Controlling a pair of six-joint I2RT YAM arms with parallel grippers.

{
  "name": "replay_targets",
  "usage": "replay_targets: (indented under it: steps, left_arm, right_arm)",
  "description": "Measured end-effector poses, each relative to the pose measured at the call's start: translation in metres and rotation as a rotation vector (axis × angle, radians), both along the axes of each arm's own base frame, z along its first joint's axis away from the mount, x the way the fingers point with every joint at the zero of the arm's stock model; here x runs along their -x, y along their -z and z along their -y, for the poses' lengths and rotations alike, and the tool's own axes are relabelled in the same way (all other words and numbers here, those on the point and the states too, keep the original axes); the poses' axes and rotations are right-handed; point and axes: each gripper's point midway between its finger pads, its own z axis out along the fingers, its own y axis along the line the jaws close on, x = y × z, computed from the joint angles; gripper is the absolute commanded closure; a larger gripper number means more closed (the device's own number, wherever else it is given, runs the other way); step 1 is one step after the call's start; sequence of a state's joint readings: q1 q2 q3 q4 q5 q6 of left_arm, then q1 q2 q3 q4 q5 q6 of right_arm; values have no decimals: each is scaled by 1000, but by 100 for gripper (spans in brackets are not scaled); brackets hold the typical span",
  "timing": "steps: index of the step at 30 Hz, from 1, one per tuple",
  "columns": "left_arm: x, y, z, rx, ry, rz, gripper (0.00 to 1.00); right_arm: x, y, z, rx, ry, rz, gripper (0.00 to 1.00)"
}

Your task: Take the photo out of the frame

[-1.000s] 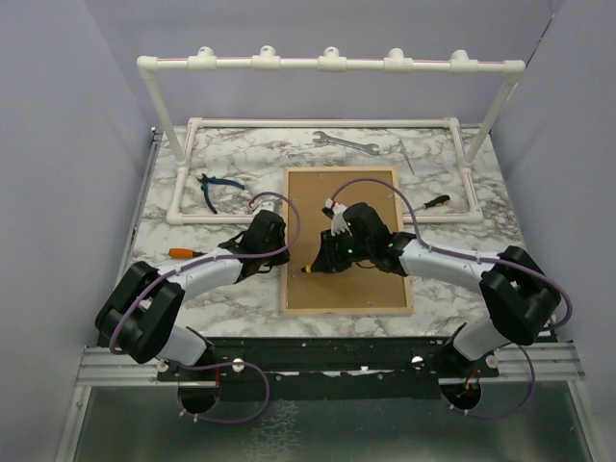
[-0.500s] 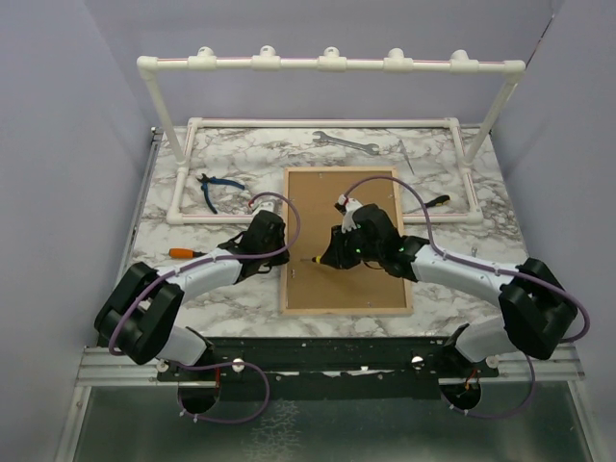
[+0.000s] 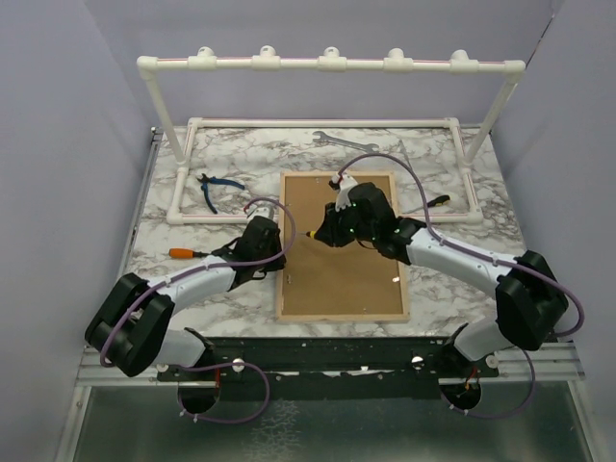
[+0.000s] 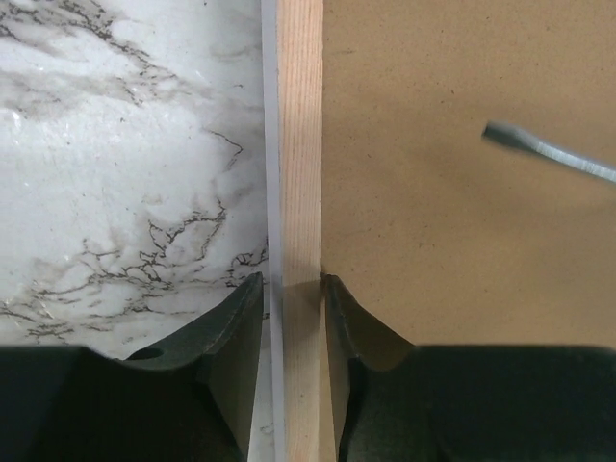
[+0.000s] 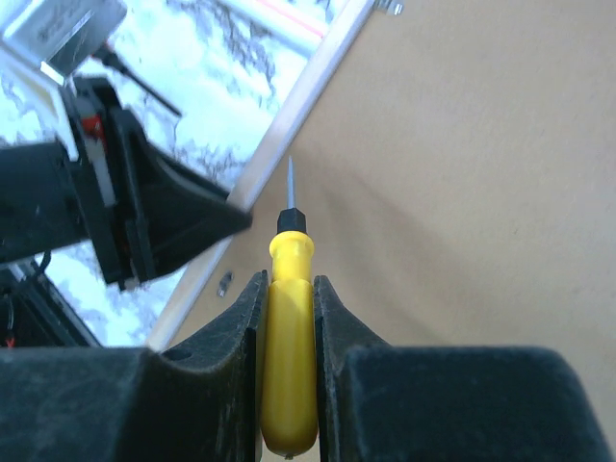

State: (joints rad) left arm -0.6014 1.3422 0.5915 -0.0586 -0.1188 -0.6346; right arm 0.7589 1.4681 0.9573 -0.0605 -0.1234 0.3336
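- The frame (image 3: 342, 269) lies face down on the counter (image 3: 192, 217) with its brown back board up. The photo is not visible; I judge that it lies under this board.
- The left jaws are opening and stand loosely astride the light wood rim (image 4: 300, 144) on the frame's left long side. One finger (image 4: 236, 327) is on the counter side and the other is on the board.
- The right jaws are closed on the yellow handle of a screwdriver (image 5: 289, 327). Its thin blade points at the same left rim but its tip is in the air over the board, a little short of the rim.
- A small metal piece (image 5: 224, 282), probably a holding tab, sits at the board's edge beside the handle. The blade is not on it.
- Risk: a steep or hard push can make the blade slip, scratch the board or go through it into the photo.
- Risk: prying upward can lift or turn the frame, because the narrow rim is not gripped. The glass side is probably underneath.
- Risk: the blade and the left fingers are near each other, so a slip toward the rim may hit them.
- Room: the right and near parts of the board are free for the tool.
- The white pipe rack (image 3: 327, 63) closes the far side. A wrench (image 3: 345, 142) and pliers (image 3: 219, 185) lie there.
- The frame's near edge is close to the counter's near edge, so there is little room that way.
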Motion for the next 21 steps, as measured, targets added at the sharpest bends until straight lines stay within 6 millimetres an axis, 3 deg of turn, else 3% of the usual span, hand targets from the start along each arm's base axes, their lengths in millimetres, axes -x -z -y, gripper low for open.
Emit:
replay_targets:
  steps: [9, 17, 21]
  left_arm:
    - [4, -9, -6, -16, -2, -6, 51]
    - [-28, -42, -8, 2, -54, 67, 52]
    - [-39, -39, -11, -5, -71, 67, 53]
  right_arm:
    - [-53, -8, -3, -36, -10, -4, 99]
    - [-91, 0, -5, -68, -20, -45, 99]
    - [-103, 5, -14, -73, -30, -54, 99]
